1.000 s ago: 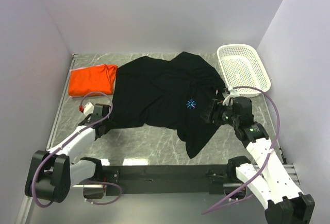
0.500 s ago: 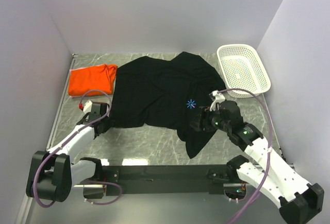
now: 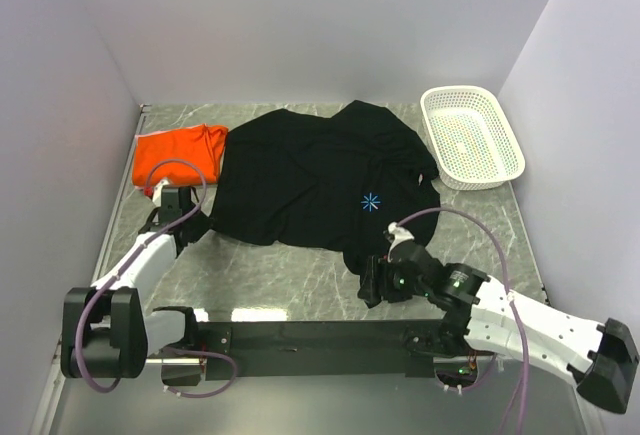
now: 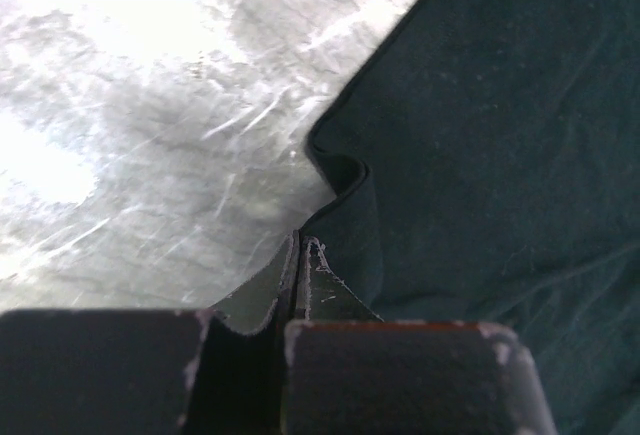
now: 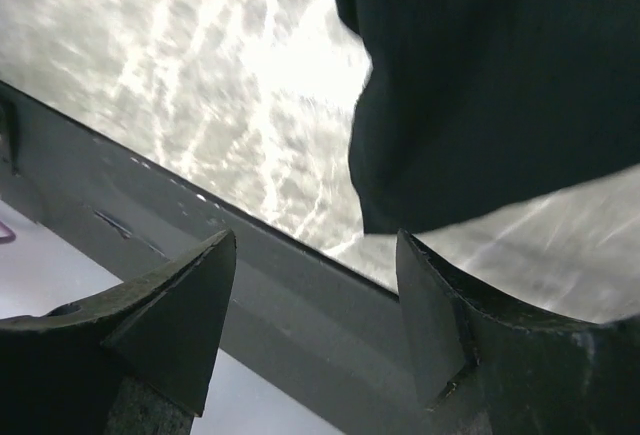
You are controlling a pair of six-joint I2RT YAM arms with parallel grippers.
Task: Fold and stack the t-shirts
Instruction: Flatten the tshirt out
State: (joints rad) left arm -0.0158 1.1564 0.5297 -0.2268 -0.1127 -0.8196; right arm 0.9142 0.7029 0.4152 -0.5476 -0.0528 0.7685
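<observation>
black shirt (image 3: 300, 175) lies spread out in the middle of the table (image 3: 280, 275), chest mark up, with one long flap trailing toward the near edge. the orange shirt (image 3: 178, 158) sits folded just beside it at the back left. the right gripper (image 5: 315, 245) hovers at the flap's corner, fingers apart and holding nothing. the left gripper (image 4: 300, 250) has its fingers pressed together at the left hem; i cannot tell if cloth is caught. the right fingers should probably straddle the corner and pinch well in from the edge, then both sides lift evenly.
</observation>
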